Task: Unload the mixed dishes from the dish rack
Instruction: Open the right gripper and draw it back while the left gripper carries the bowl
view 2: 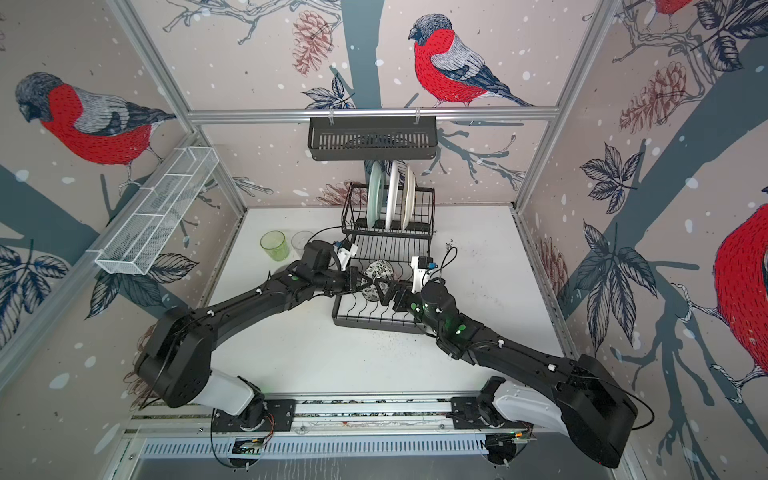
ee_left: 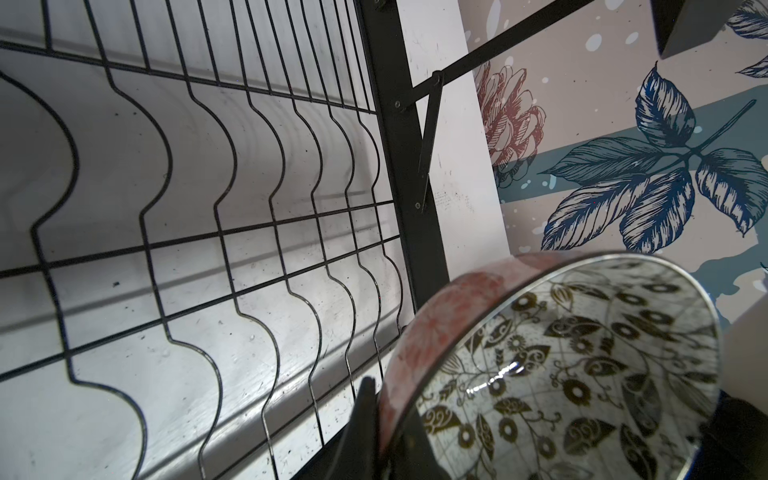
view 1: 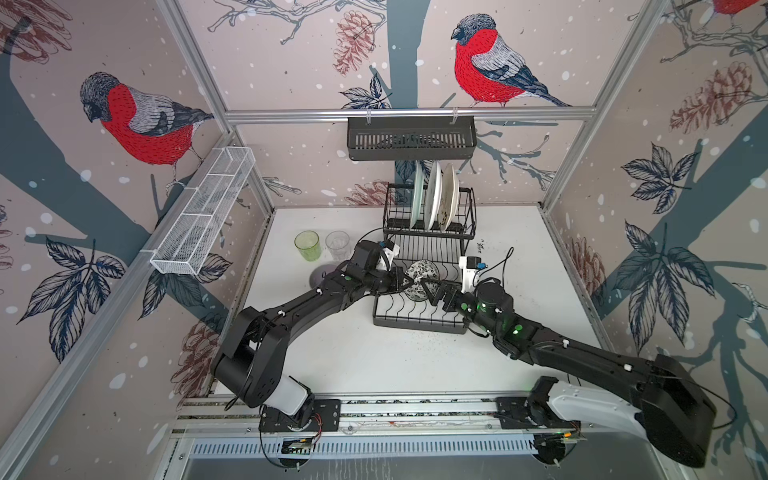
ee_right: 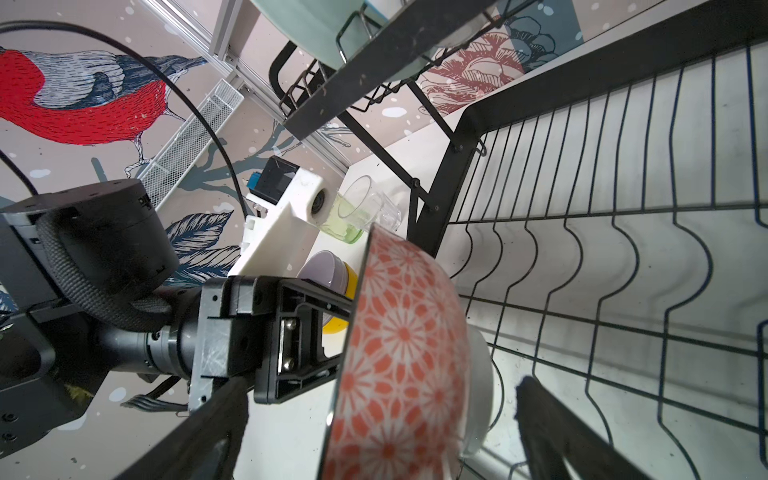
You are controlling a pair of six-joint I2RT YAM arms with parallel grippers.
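My left gripper (view 1: 409,283) (ee_left: 384,415) is shut on the rim of the pink patterned bowl (view 1: 422,276) (view 2: 378,277) (ee_left: 582,374) (ee_right: 403,353), with one finger inside and one outside. It holds the bowl on edge over the lower tray of the black dish rack (view 1: 419,321) (ee_left: 249,249) (ee_right: 623,249). My right gripper (view 1: 429,289) (ee_right: 382,395) is open, its fingers either side of the bowl and clear of it. Three plates stand in the upper tier: pale green (view 1: 417,195), white (view 1: 433,195) and cream (view 1: 450,199).
On the table left of the rack stand a green glass (view 1: 308,245) and a clear glass (view 1: 337,244). A lilac bowl (ee_right: 328,270) sits nested in a yellow bowl (ee_right: 338,326) beside them. A black slotted basket (view 1: 411,137) and a white mesh basket (view 1: 203,212) hang on the walls.
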